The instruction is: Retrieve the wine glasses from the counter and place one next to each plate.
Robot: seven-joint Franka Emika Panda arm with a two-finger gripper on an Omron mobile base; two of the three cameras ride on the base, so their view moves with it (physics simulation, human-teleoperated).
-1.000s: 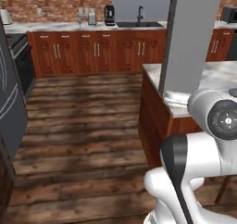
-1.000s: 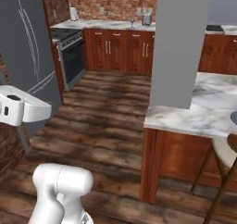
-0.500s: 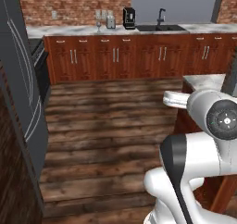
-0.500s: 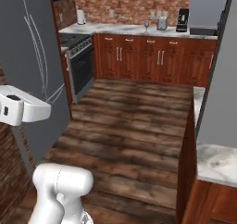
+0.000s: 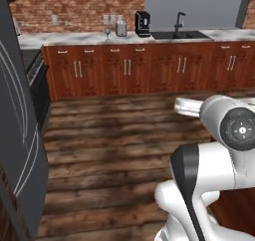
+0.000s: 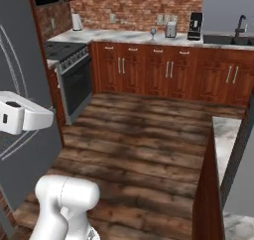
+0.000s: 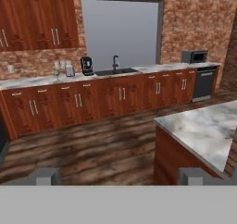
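Observation:
A small clear wine glass [image 5: 107,33] stands on the counter [image 5: 69,38] at the far wall, just left of a silver toaster [image 5: 121,28]. From the right base view the wine glass [image 6: 153,33] is on the counter [image 6: 119,35] beyond the wood floor. In the hand view the wine glass [image 7: 57,69] is a faint shape far off; I cannot tell whether a second one stands beside it. My gripper [image 7: 119,176] is open, its fingertips [image 7: 44,176] wide apart with nothing between them, far from the counter. The plates are out of view.
A black coffee machine [image 5: 143,23] and a sink faucet [image 5: 179,21] stand right of the toaster. A dark fridge [image 5: 17,135] rises close on the left, with a stove [image 6: 69,60] beyond it. The marble island [image 7: 203,130] lies to the right. Wood floor [image 5: 114,135] stretches between.
The whole picture has shifted: the base has moved, so the counter now sits nearer and more centred, and the island has slid off to the right. The gripper stays open.

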